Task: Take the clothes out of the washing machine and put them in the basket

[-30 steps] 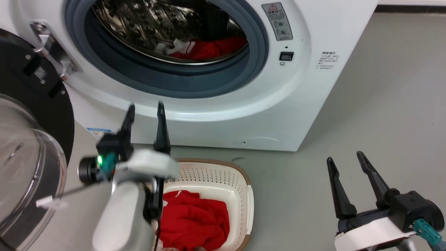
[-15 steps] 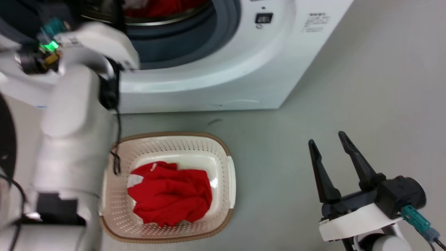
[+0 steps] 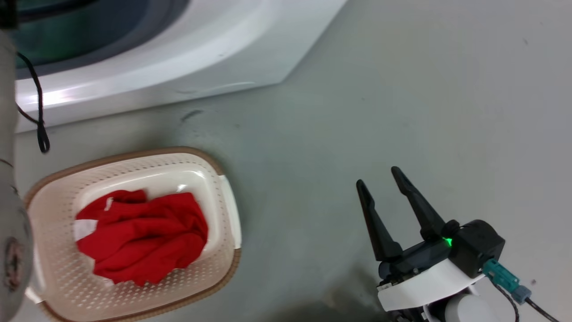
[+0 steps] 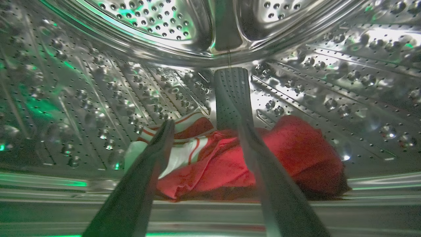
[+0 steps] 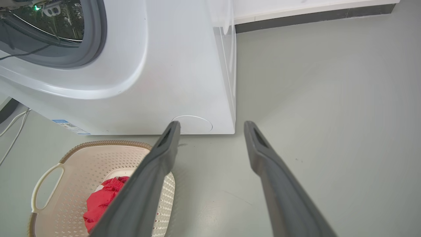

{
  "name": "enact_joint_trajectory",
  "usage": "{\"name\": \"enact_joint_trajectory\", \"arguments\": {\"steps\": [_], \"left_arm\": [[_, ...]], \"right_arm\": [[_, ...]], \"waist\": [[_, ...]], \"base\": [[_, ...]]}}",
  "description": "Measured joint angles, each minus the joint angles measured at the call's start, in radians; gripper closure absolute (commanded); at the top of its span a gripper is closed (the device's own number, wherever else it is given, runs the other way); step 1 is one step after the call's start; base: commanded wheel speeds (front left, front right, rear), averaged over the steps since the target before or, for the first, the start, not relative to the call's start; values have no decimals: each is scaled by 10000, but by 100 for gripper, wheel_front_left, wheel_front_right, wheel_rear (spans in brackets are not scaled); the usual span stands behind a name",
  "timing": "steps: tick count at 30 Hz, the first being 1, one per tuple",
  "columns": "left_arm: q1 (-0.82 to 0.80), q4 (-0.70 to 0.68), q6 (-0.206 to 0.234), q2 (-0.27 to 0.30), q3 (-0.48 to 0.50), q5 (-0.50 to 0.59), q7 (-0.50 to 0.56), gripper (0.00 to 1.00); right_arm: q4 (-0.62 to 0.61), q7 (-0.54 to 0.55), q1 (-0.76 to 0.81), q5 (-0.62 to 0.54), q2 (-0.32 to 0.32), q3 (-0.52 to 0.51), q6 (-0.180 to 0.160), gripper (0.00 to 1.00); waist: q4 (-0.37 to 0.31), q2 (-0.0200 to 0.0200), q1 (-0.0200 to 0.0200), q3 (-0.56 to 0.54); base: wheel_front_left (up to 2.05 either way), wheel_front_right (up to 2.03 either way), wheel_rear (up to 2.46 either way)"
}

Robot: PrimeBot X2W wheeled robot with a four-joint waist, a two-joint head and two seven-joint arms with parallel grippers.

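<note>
In the left wrist view my left gripper [image 4: 205, 126] is open inside the washing machine's steel drum [image 4: 98, 98]. Its fingertips hover just over the red clothes [image 4: 296, 154] on the drum floor, and the left finger [image 4: 154, 154] crosses the garment's white striped part. Nothing is held between the fingers. In the head view the washing machine [image 3: 134, 71] fills the upper left and the cream basket [image 3: 125, 154] sits on the floor below it, with red clothes [image 3: 143, 237] in it. My right gripper [image 3: 378, 176] hangs open and empty over the floor, right of the basket.
My pale left forearm [image 3: 9, 214] runs along the left edge, with a black cable [image 3: 40, 120] looping off it. In the right wrist view the open right gripper [image 5: 212, 124] points at the washing machine's lower corner [image 5: 197, 98]; the basket [image 5: 98, 154] lies lower left. Grey floor stretches to the right.
The head camera has swung down and right. My left gripper, earlier open in front of the machine's opening, has gone into the drum. The right gripper has stayed open.
</note>
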Motion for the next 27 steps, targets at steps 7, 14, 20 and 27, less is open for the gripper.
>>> {"name": "enact_joint_trajectory", "arguments": {"steps": [7, 14, 20, 27], "left_arm": [[-1141, 644, 272, 665, -180, 150, 2211, 0], [-1455, 978, 552, 1095, -226, 102, 3801, 0], [-1582, 989, 823, 1379, -236, 67, 4673, 66], [-1082, 334, 1057, 1580, -301, 71, 3906, 100]], "right_arm": [[209, -222, 36, 420, 2, 646, 0, 0], [226, -345, 194, 642, 2, 1003, 0, 0], [257, -401, 193, 727, 4, 1024, 0, 0], [255, -435, 195, 796, 4, 1001, 0, 0]], "waist": [[-908, 0, 0, 816], [-1499, 0, -1, 1162], [-1673, 0, -1, 1225], [-1741, 0, -1, 1191]], "base": [[0, 0, 0], [0, 0, 0], [0, 0, 0], [0, 0, 0]]}}
